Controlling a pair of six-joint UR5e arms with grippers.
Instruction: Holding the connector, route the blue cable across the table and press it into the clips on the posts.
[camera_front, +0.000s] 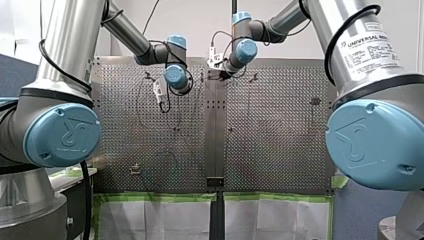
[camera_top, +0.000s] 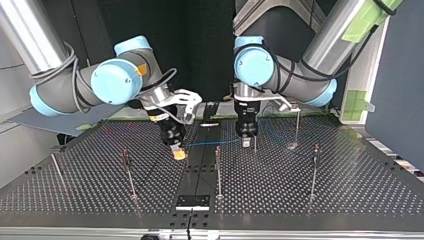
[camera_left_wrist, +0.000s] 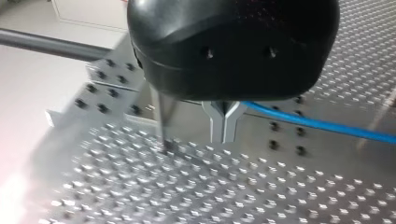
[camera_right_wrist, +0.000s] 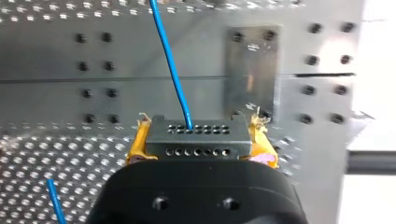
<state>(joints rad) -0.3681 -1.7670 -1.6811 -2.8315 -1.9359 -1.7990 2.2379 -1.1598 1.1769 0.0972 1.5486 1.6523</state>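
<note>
In the top view, nearest the camera, a small black plate (camera_top: 192, 202) lies on the perforated table (camera_top: 350, 200); behind it stands the middle post (camera_top: 218, 170); from it, my right gripper (camera_top: 176, 151) hangs at ten o'clock, yellow pads clamped on the connector (camera_right_wrist: 198, 140); the blue cable (camera_top: 210, 143) leaves the connector toward three o'clock and reaches my left gripper (camera_top: 246, 141) at the post's one o'clock; its metal fingers (camera_left_wrist: 224, 122) are pinched together on the cable, a thin post (camera_left_wrist: 163, 121) just beside them; farther off, the cable runs toward the far post (camera_top: 297, 125) at two o'clock.
</note>
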